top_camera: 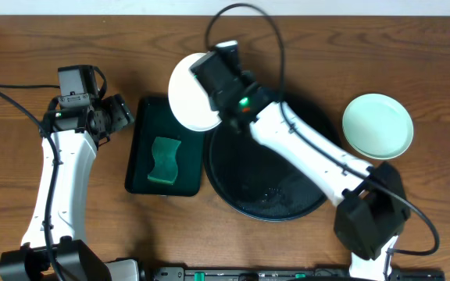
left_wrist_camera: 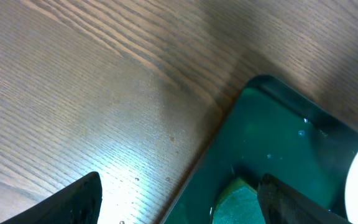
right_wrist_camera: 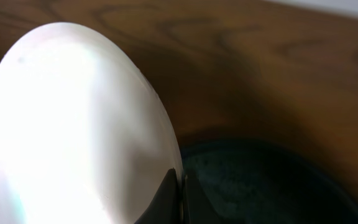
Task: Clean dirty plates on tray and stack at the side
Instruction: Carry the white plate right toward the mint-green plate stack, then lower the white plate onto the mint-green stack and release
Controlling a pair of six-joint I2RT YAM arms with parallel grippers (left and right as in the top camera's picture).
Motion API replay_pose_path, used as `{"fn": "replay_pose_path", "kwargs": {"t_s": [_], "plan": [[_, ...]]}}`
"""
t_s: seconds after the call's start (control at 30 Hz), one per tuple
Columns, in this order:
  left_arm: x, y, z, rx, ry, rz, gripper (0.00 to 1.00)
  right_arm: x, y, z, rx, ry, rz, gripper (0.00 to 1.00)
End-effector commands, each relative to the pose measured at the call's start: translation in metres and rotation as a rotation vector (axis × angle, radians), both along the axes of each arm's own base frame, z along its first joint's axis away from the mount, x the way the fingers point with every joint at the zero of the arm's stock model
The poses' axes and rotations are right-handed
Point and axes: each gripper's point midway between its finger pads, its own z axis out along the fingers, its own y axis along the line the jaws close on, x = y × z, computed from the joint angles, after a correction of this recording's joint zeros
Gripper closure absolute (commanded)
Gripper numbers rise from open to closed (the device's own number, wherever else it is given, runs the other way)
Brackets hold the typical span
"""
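Right gripper (right_wrist_camera: 180,186) clamps shut on the rim of the white plate (top_camera: 190,90), held over the black tray (top_camera: 287,204) edge; left gripper (left_wrist_camera: 179,205) gapes wide, empty; plate seems stiff, glossy, slippery, breakable.

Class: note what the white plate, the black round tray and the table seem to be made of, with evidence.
The white plate: glazed ceramic or melamine, bright sheen. The black round tray: probably glossy plastic, shows reflections. The table: wood or wood-look laminate, visible grain.
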Motion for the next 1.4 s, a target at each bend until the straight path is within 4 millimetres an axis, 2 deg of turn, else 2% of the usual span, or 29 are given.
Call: {"fn": "replay_pose_path", "kwargs": {"t_s": [0.0, 0.27, 0.43, 0.67, 0.83, 0.97, 1.1, 1.2, 1.37], "plan": [[0.002, 0.004, 0.007, 0.006, -0.019, 0.017, 0.20, -0.001, -0.005, 0.029, 0.187, 0.050, 0.002, 0.99], [0.002, 0.004, 0.007, 0.006, -0.019, 0.017, 0.20, 0.004, -0.092, 0.066, 0.197, 0.054, -0.141, 0.99], [0.002, 0.004, 0.007, 0.006, -0.019, 0.017, 0.20, 0.001, -0.153, 0.078, 0.182, 0.073, -0.259, 0.99], [0.002, 0.004, 0.007, 0.006, -0.019, 0.017, 0.19, -0.005, -0.249, 0.062, 0.139, 0.167, -0.475, 0.99], [0.002, 0.004, 0.007, 0.006, -0.019, 0.017, 0.19, -0.017, -0.323, 0.055, 0.134, 0.215, -0.650, 0.99], [0.002, 0.004, 0.007, 0.006, -0.019, 0.017, 0.20, -0.030, -0.370, 0.050, 0.138, 0.242, -0.769, 0.99], [0.002, 0.004, 0.007, 0.006, -0.019, 0.017, 0.20, -0.042, -0.410, 0.045, 0.153, 0.251, -0.873, 0.99], [0.002, 0.004, 0.007, 0.006, -0.019, 0.017, 0.20, -0.053, -0.432, 0.039, 0.170, 0.263, -0.950, 0.98], [0.002, 0.004, 0.007, 0.006, -0.019, 0.017, 0.20, -0.069, -0.455, 0.026, 0.183, 0.297, -1.031, 0.99]]}}
